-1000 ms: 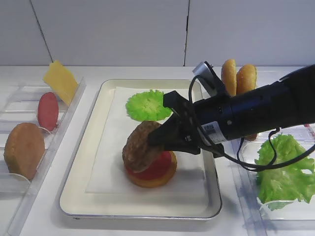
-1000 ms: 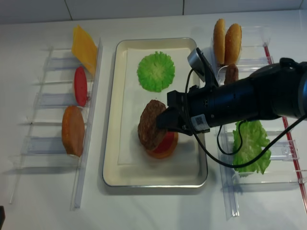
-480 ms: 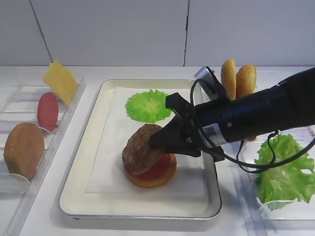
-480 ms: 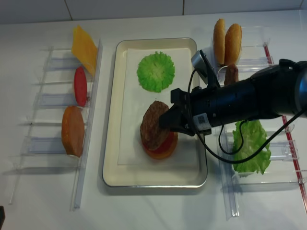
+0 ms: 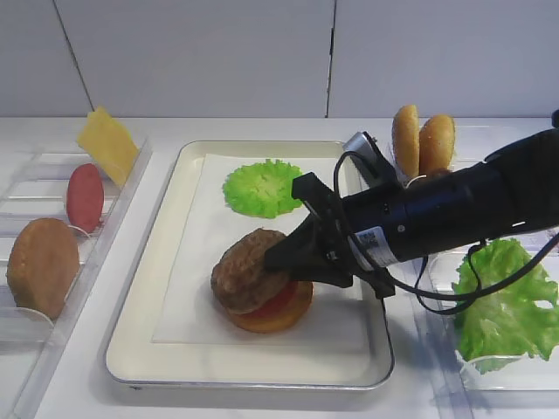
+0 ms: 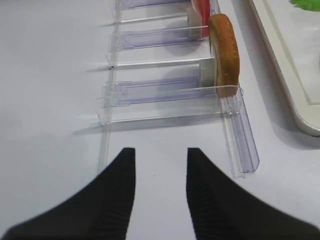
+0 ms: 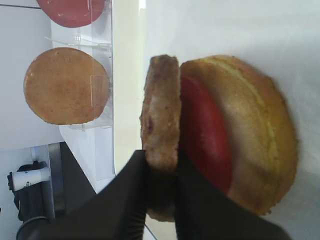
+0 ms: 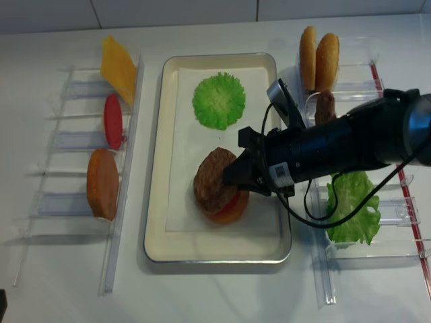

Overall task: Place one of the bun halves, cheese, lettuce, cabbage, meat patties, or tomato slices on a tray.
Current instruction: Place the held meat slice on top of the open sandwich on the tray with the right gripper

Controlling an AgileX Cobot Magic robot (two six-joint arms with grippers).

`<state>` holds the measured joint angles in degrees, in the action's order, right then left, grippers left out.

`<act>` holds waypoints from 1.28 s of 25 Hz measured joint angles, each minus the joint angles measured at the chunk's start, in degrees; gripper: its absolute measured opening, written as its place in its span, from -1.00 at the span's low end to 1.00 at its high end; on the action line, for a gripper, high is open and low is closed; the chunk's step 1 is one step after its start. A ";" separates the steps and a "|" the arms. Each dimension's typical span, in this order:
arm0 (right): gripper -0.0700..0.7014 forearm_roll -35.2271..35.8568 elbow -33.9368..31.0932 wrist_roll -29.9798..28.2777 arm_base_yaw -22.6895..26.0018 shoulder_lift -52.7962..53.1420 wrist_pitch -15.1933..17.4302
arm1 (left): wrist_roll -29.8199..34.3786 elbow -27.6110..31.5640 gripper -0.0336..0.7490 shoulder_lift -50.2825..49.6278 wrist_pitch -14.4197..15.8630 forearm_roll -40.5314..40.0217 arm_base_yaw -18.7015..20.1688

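Note:
My right gripper [image 5: 286, 262] is shut on the edge of a dark brown meat patty [image 5: 247, 278]. The patty lies tilted over a red tomato slice [image 5: 284, 299] stacked on a golden bun half [image 5: 278, 318], near the front of the silver tray [image 5: 140, 349]. In the right wrist view the two black fingers pinch the patty [image 7: 161, 115] from both sides, the patty lying close against the tomato slice [image 7: 202, 135] and the bun half [image 7: 250, 140]. My left gripper [image 6: 160, 155] hangs open over bare table beside the left rack, holding nothing.
A round green leafy piece [image 5: 260, 186] lies at the back of the tray. The left clear rack [image 6: 170, 90] holds cheese [image 5: 106, 144], a tomato slice [image 5: 85, 196] and a bun half [image 5: 42, 264]. The right rack holds two bun halves [image 5: 424, 140], another patty [image 8: 325, 104] and lettuce [image 5: 502, 301].
My right gripper has come down and the patty has tipped a little flatter but is still tilted over the tomato slice. The grip has not changed.

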<state>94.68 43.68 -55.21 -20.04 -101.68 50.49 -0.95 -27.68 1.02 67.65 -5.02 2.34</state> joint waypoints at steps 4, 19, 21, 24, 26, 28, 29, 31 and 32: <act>-0.46 -0.19 0.00 0.32 0.14 0.00 0.11 | 0.00 0.00 -0.32 0.00 0.00 0.00 0.00; -0.47 -4.20 0.19 1.92 1.63 -0.21 0.20 | 0.00 0.00 -0.32 0.00 0.00 0.00 0.00; -0.47 -4.67 0.19 2.15 1.63 -0.21 -0.16 | 0.00 0.00 -0.32 0.00 0.00 0.00 0.00; -0.43 -4.90 0.19 2.52 1.63 -0.21 -0.31 | 0.00 0.00 -0.32 0.00 0.00 0.00 0.00; -0.37 -5.41 0.19 2.65 1.63 -0.21 -0.63 | 0.00 0.00 -0.31 0.00 0.00 0.00 0.00; -0.30 -5.83 0.08 2.78 1.63 -0.21 -0.85 | 0.00 0.00 -0.31 0.00 0.00 0.00 0.00; -0.26 -6.18 0.08 2.78 1.63 -0.21 -0.94 | 0.00 0.00 -0.31 0.00 0.00 0.00 0.00; -0.21 -6.17 0.08 2.80 1.63 -0.21 -0.94 | 0.00 0.00 -0.31 0.00 0.00 0.00 0.00; -0.19 -6.17 0.08 2.80 1.63 -0.21 -0.94 | 0.00 0.00 -0.30 0.00 0.00 0.00 0.00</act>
<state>88.51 43.77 -52.41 -18.41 -101.89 49.55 -0.95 -27.68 1.02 67.65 -5.02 2.34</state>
